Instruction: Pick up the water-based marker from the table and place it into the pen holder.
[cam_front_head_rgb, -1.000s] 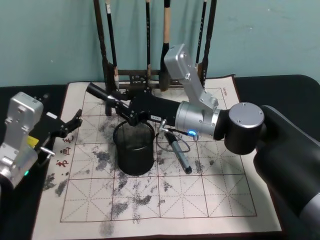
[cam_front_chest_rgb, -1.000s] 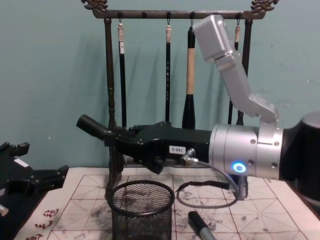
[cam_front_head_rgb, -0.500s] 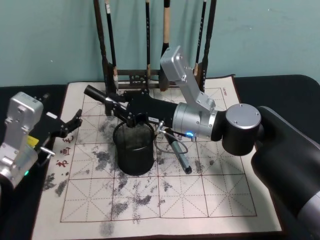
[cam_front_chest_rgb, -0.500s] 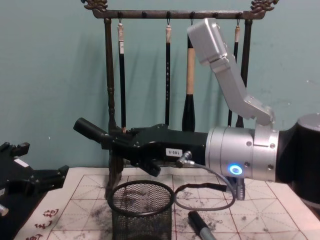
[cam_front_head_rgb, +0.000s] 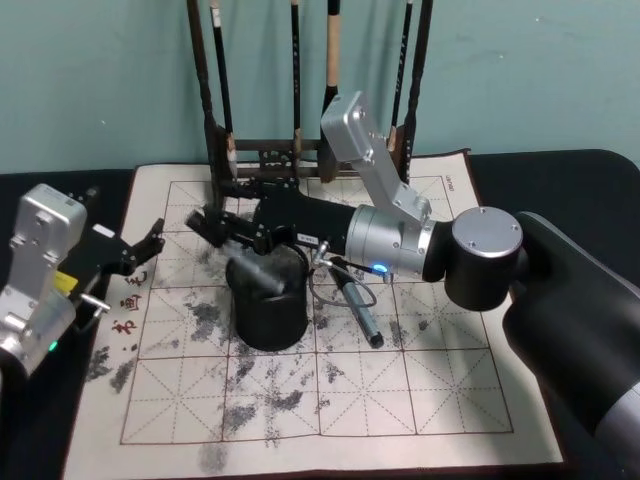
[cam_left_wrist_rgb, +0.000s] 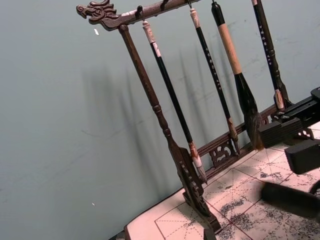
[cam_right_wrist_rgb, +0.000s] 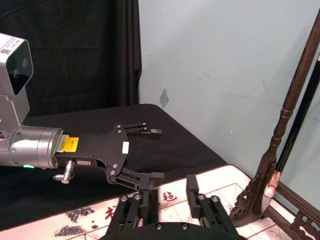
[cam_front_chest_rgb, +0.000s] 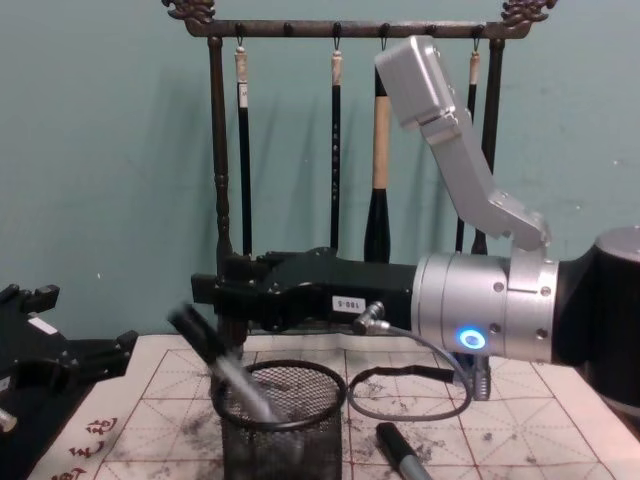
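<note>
Over the ink-stained table (cam_front_head_rgb: 430, 400), the right gripper (cam_front_head_rgb: 207, 225) hangs just above the black mesh pen holder (cam_front_head_rgb: 268, 320), fingers spread wide and empty. The left gripper (cam_front_head_rgb: 150, 243) sits at the table's left side, fingers apart, holding nothing. The marker (cam_front_chest_rgb: 226, 366) leans tilted inside the holder, its top poking out.

Black flat-plated right pincer (cam_front_chest_rgb: 205, 290), small white label with digits on its flank. Behind it, brushed-silver cylindrical wrist drum (cam_front_chest_rgb: 480, 305) with a glowing blue ring light and a thin black cable loop (cam_front_chest_rgb: 400, 372) beneath. Silver boxy camera housing (cam_front_chest_rgb: 415, 80) on an angled bracket. Glossy black rounded upper arm (cam_front_head_rgb: 580, 320). Black left pincer (cam_front_head_rgb: 155, 243), yellow sticker (cam_right_wrist_rgb: 70, 144), silver casing (cam_front_head_rgb: 45, 235).
</note>
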